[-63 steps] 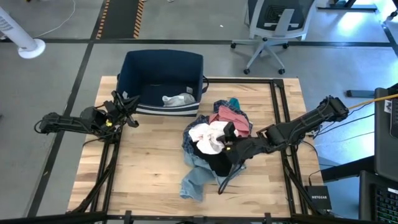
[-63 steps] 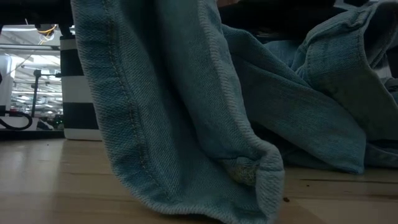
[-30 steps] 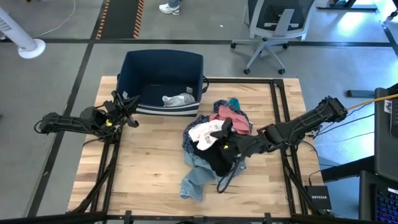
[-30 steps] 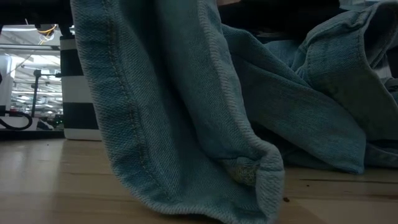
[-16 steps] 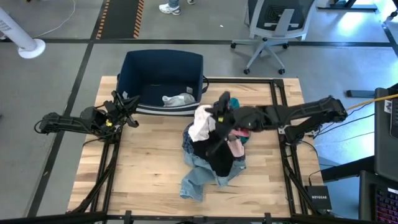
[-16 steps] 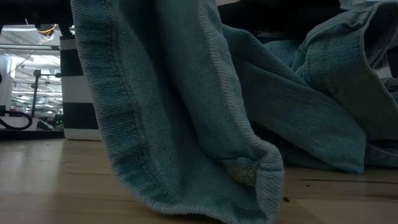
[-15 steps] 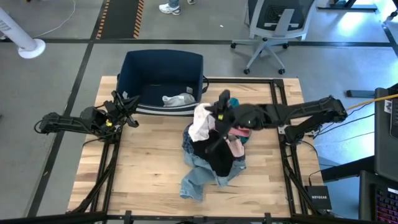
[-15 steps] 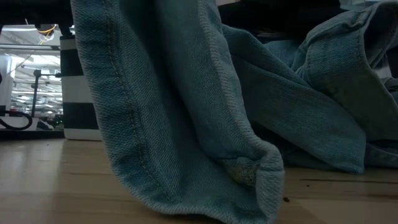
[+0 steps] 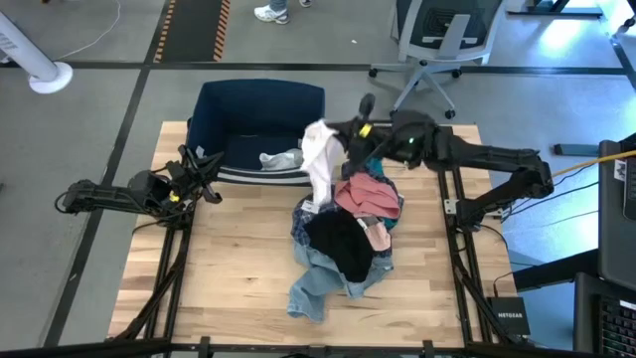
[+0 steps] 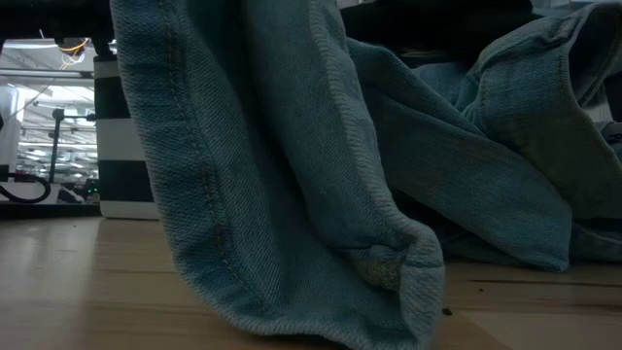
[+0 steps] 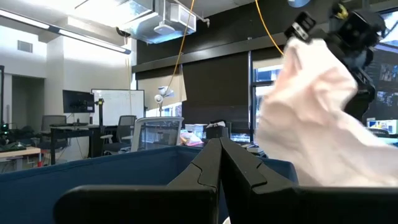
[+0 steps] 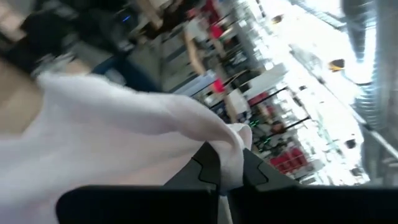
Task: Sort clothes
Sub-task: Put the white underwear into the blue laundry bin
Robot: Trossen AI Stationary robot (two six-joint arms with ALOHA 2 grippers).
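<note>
My right gripper [image 9: 338,133] is raised over the table's far middle, beside the navy bin [image 9: 256,103], and is shut on the white shirt [image 9: 319,159]. The shirt also shows in the left wrist view [image 11: 311,124] and the right wrist view [image 12: 118,137]. The other clothes lie in a pile on the table: pink top [image 9: 366,194], black piece [image 9: 340,244], plaid shirt [image 9: 301,221] and jeans [image 9: 316,283], which fill the low view [image 10: 292,175]. My left gripper [image 9: 206,165] waits shut at the table's left [image 11: 217,158]. My right gripper pinches a bunched upper part of the white shirt [image 12: 231,144] between its two fingers. The fingers lie about level and come from the table's right. The shirt hangs slack below them, and its lower end [image 9: 318,195] reaches down to the pile's far left edge.
A pale garment [image 9: 283,158] lies inside the bin. The bin's striped wall [image 10: 121,146] shows behind the jeans. An office chair [image 9: 437,45] stands beyond the far edge. Bare wood [image 9: 229,259] lies to the left of the pile.
My right gripper has swung from the pile's right side up and toward the far edge and the bin, rolling as it went. It has closed on the white shirt. The shirt has been pulled off the pile and now hangs from the fingers. The pile's top has shifted.
</note>
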